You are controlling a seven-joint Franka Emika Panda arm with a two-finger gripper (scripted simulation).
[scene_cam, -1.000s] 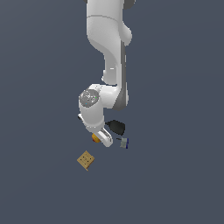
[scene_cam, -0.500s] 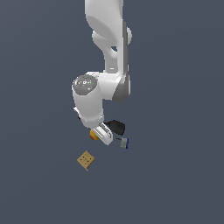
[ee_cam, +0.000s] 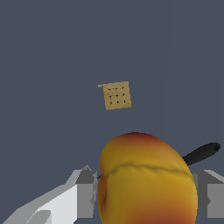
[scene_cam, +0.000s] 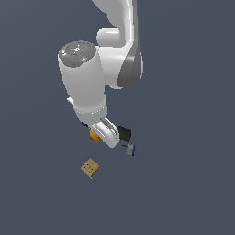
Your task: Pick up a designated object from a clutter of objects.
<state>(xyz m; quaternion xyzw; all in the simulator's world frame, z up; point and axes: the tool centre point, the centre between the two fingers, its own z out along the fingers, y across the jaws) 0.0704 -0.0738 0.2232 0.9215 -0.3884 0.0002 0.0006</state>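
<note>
My gripper (ee_cam: 144, 192) sits with one finger (ee_cam: 85, 192) on each side of the orange-yellow ball (ee_cam: 146, 179), jaws drawn in close against it; I read that as a hold, though actual contact is hard to confirm. In the exterior view the ball (scene_cam: 95, 135) peeks out beside the arm's white wrist, which hides most of it. The black spatula (ee_cam: 201, 153) runs out from behind the ball. The tan square box (ee_cam: 117, 95) lies ahead of the fingers, well apart. The small grey-blue piece (scene_cam: 131, 149) rests just past the spatula's head (scene_cam: 124, 133).
</note>
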